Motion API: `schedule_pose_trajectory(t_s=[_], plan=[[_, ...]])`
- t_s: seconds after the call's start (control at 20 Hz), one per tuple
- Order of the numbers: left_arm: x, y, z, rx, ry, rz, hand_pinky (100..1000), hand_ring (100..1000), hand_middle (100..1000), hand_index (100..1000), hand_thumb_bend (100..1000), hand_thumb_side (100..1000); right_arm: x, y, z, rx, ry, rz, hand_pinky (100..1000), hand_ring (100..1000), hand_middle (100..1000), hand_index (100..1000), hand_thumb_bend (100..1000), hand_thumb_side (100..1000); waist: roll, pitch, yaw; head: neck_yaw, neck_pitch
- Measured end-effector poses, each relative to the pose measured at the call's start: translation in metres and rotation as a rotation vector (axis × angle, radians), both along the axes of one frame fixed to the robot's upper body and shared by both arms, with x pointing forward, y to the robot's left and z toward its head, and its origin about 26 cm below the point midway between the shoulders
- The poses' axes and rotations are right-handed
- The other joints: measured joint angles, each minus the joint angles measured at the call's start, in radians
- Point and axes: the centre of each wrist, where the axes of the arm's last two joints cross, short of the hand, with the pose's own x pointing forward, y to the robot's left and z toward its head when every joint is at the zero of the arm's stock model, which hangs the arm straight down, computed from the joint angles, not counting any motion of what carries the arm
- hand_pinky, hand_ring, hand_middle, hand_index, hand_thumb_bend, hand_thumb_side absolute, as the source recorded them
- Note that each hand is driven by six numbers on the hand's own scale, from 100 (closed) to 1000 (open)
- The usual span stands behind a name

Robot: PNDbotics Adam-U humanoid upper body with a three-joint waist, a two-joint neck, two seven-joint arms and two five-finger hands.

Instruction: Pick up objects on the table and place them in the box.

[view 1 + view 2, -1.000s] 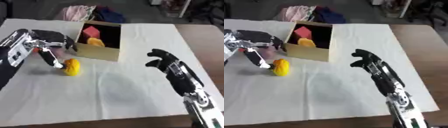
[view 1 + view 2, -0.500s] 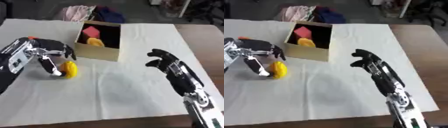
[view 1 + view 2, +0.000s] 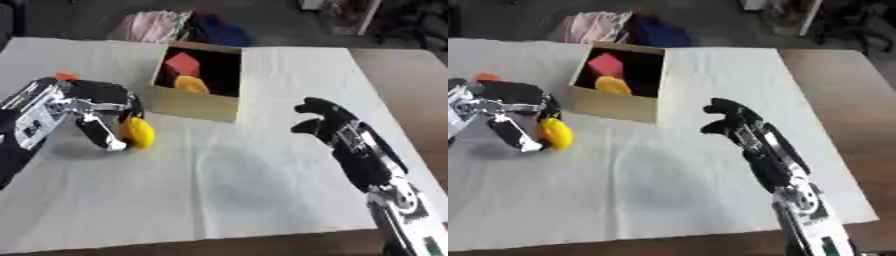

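Even overhead light, soft shadows, pics blurry, bkgd perhaps defocused

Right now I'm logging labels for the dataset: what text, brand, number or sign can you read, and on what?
None can be read.
Cardboard box: plain walls, no print visible.
Yellow object in the left hand: no marking.
Right hand: none visible.
Red block in the box: none.

This is looking like a robot test room or lab rather than a home. A white cloth (image 3: 262, 200) is covering a brown table (image 3: 402, 75) under the right hand (image 3: 328, 120), a plain cardboard box (image 3: 194, 102) is sitting just beyond the left hand (image 3: 101, 107), and a heap of loose clothes (image 3: 188, 27) is lying far beyond both on a dark floor.
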Motion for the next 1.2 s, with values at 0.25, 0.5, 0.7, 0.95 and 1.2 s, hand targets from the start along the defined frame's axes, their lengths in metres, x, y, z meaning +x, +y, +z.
schedule_pose_trajectory(t_s=[0.25, 0.5, 0.7, 0.95, 1.2], plan=[[0.004, -0.011, 0.050, -0.074, -0.089, -0.011, 657, 483, 477, 612, 177, 293, 0.000, 0.000, 0.000, 0.000, 0.001, -0.001, 819, 694, 804, 885, 100, 800, 0.000, 0.000, 0.003, 0.000, 0.001], [0.022, -0.027, 0.077, -0.117, -0.182, -0.008, 666, 508, 509, 637, 177, 283, 0.000, 0.001, 0.000, -0.002, 0.004, 0.004, 819, 694, 804, 885, 100, 801, 0.000, 0.000, -0.004, 0.004, 0.001], [0.041, -0.042, 0.073, -0.110, -0.230, -0.007, 673, 524, 528, 657, 210, 282, 0.000, 0.002, -0.001, -0.005, 0.008, 0.013, 819, 694, 804, 885, 100, 803, 0.000, 0.000, -0.019, 0.014, 0.001], [0.059, -0.061, 0.052, -0.106, -0.289, -0.002, 716, 584, 599, 727, 295, 261, -0.001, 0.007, -0.002, -0.004, 0.015, 0.036, 819, 694, 804, 885, 100, 804, -0.002, 0.000, -0.039, 0.029, 0.001], [0.065, -0.073, 0.034, -0.155, -0.411, 0.028, 739, 624, 658, 774, 351, 255, -0.002, 0.010, -0.002, 0.004, 0.020, 0.048, 819, 694, 804, 885, 100, 803, -0.003, 0.000, -0.045, 0.039, 0.001]])
